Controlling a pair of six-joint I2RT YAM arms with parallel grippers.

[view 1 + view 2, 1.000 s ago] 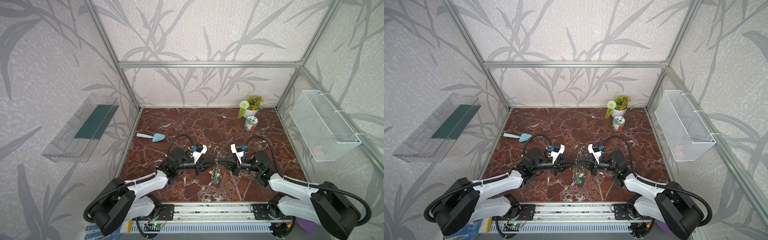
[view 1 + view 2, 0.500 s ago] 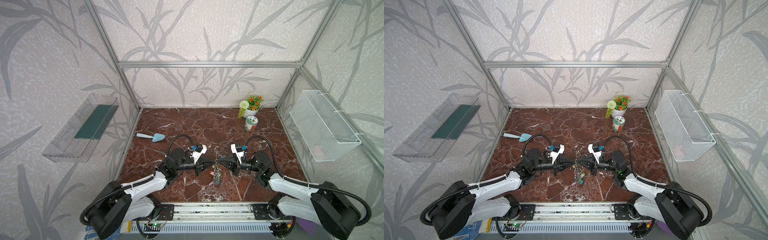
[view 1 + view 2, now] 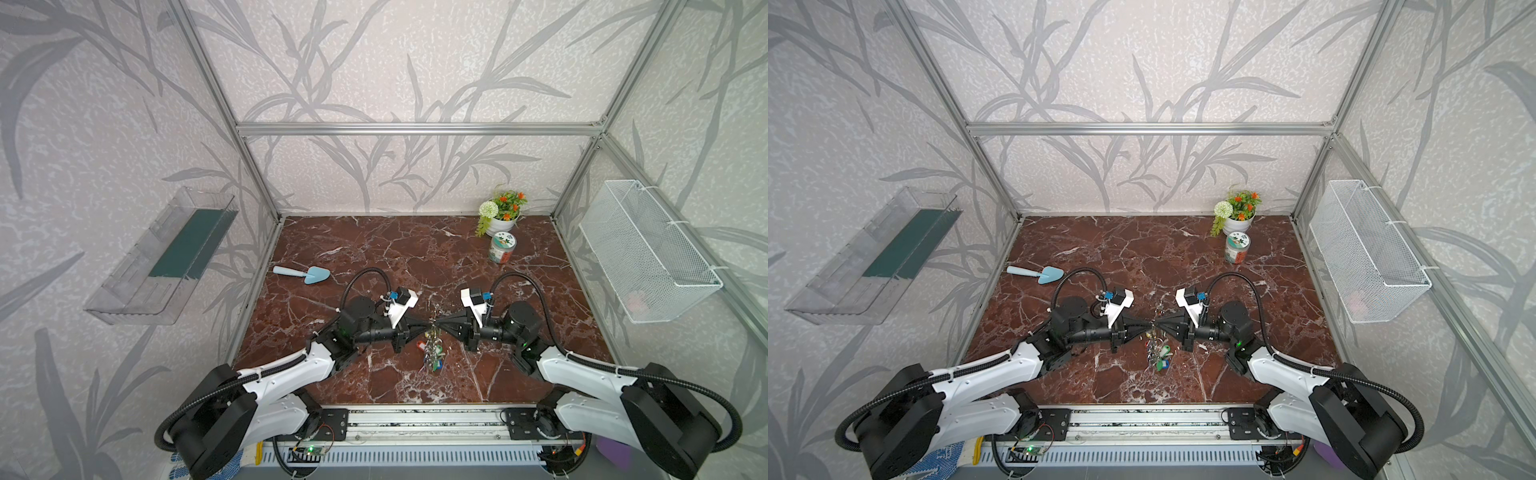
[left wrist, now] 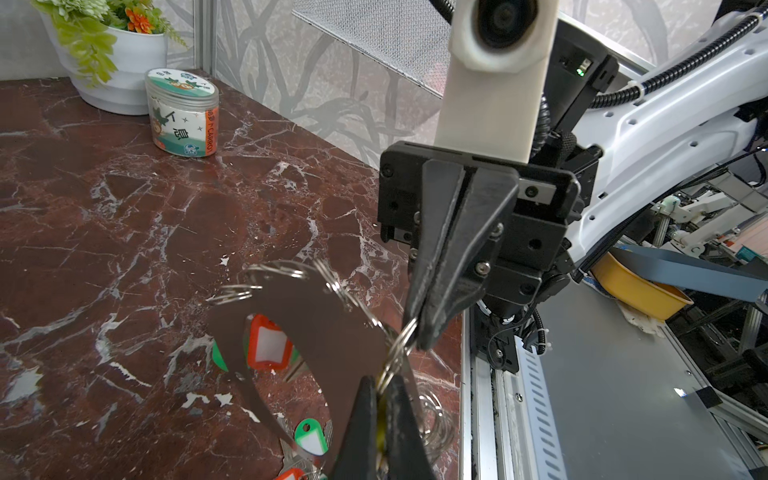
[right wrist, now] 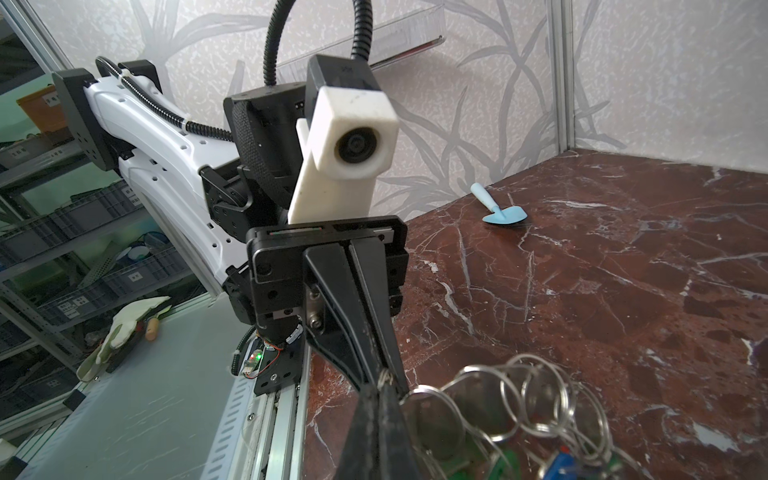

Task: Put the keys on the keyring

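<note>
Nearest the front rail, the two claws meet tip to tip over the marble table (image 3: 374,249). The left gripper (image 5: 386,372) is pinched tight on the keys (image 4: 380,417), just a yellow sliver showing between its fingers, and the right gripper (image 4: 420,334) is clamped on the wire of the keyring (image 4: 400,345) — its bundle hangs below, with two red tags (image 4: 266,347) and two green tags (image 4: 309,434) countable from the left wrist. Further back there's one blue trowel (image 3: 305,274) on the left, then one printed jar (image 3: 502,248) and one flower pot (image 3: 500,216) just behind it in the far right corner.
</note>
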